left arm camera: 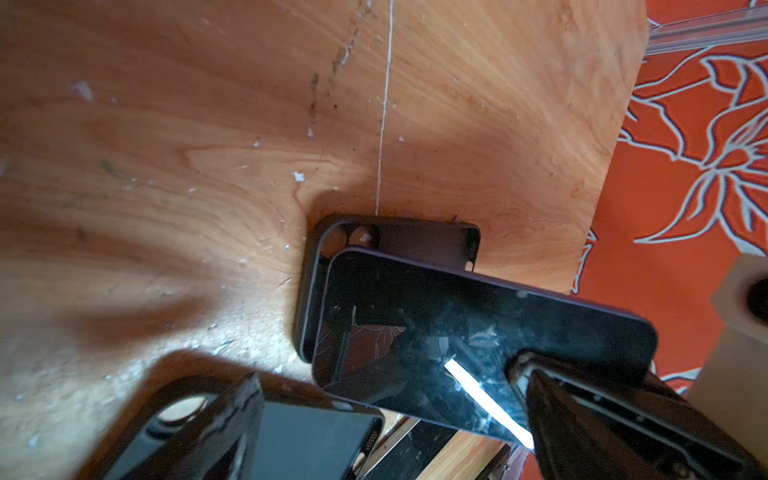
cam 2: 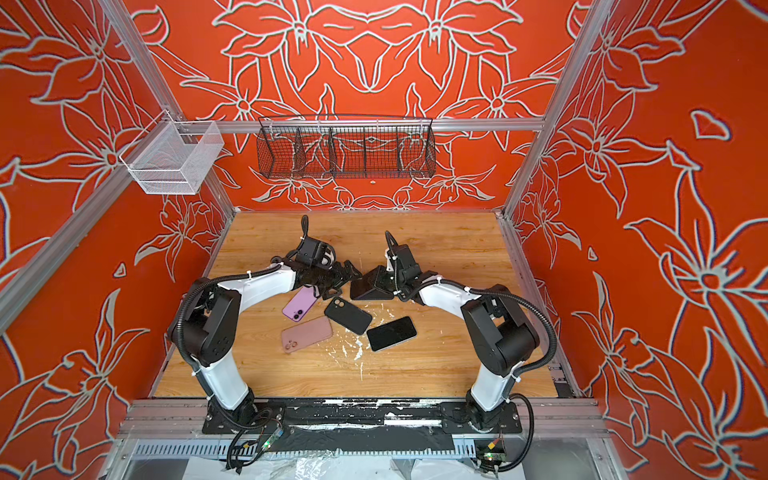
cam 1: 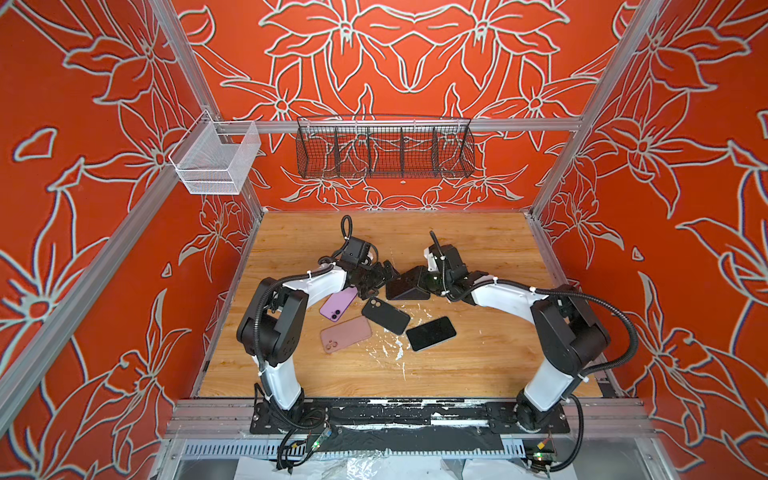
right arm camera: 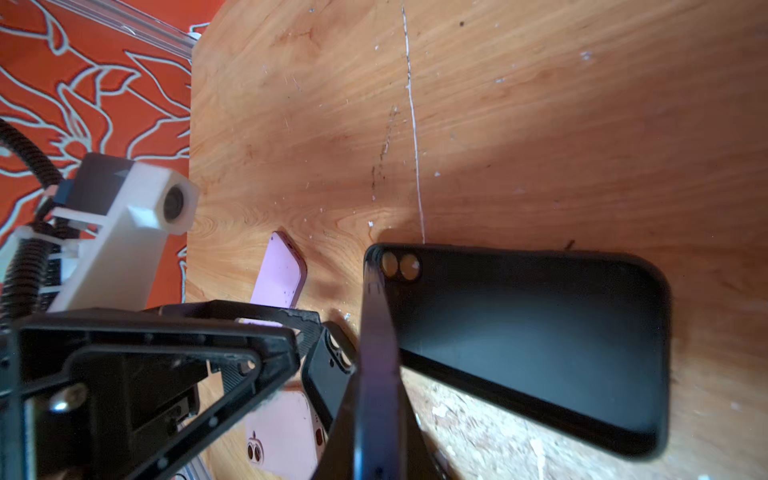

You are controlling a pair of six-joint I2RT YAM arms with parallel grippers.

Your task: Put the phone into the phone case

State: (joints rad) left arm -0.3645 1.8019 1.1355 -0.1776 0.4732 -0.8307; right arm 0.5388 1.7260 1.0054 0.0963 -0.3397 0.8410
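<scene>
Right gripper (right arm camera: 376, 436) up close, clamped tight on the phone (left arm camera: 415, 324), pinching it by one end! Phone's tilted: far end down at the camera-hole end of the phone case (right arm camera: 540, 340), held end lifted, so it's angled over the case and not seated. Case lies open side up, flat on the wooden table (cam 1: 478, 249), mid-table between the two arms. Left gripper (cam 1: 382, 280) sits just beside phone and case, fingers spread wide, nothing in them. Nearer the arm bases, four more pieces lie flat: a purple phone (cam 1: 338, 303) back up, partly under the left arm; an empty black phone (cam 1: 385, 316) case next to it; an empty pink phone case; and a dark-screened phone (cam 1: 431, 332) face up, over on the right arm's side.
</scene>
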